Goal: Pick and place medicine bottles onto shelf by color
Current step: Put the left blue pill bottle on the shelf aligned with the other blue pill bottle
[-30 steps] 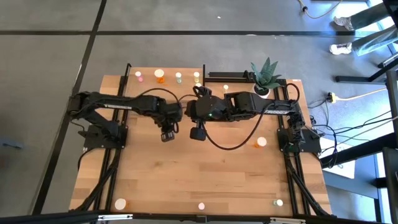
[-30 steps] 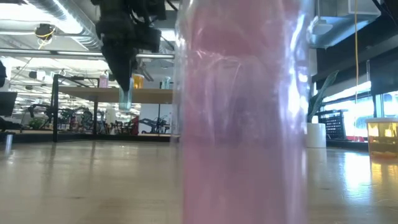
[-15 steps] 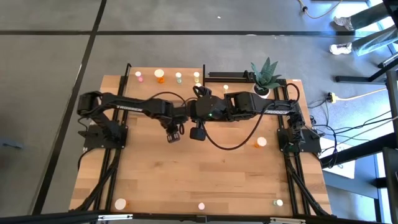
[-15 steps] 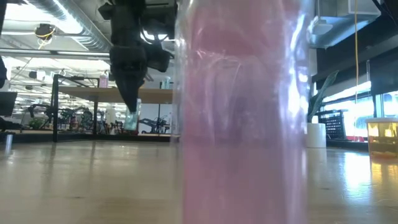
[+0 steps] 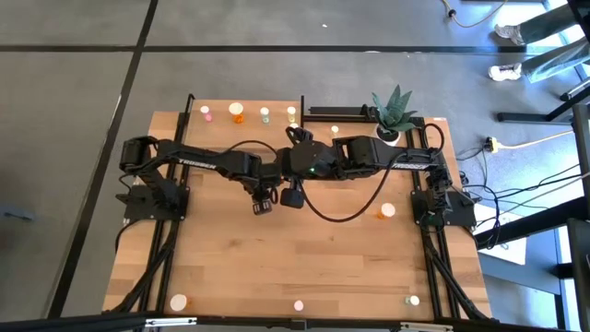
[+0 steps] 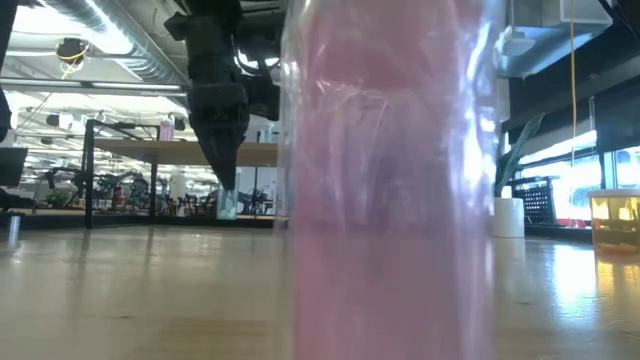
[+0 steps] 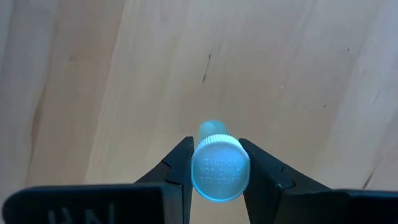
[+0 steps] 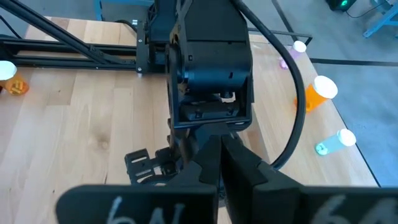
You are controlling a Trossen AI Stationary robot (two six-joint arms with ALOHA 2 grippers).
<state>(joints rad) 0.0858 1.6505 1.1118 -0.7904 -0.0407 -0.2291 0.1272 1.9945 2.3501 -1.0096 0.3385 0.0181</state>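
A pink medicine bottle stands upright right against the low camera, its long axis vertical, filling the middle of that view. In the high view it sits at the near edge of the table, with an orange bottle and a yellowish bottle towards the two near corners.

Farther in, over the middle of the table and short of the shelf, the left gripper hangs above the wood. Its jaws are closed on a small greenish bottle, gripping it at the white cap. In the left wrist view the cap faces the camera and the body points away, straight down at the tabletop, so the long axis is vertical. In the low view the bottle's lower end shows below the fingertips, clear of the table surface.

Just beside it, on the side away from the left arm's base, the right gripper hovers; its jaws are closed together with nothing between them.

Another orange bottle stands on the table near the right arm's base.

On the shelf at the far edge stand a pink bottle, an orange one, a green one and a yellowish one, in a row. Beside the shelf is a potted plant.
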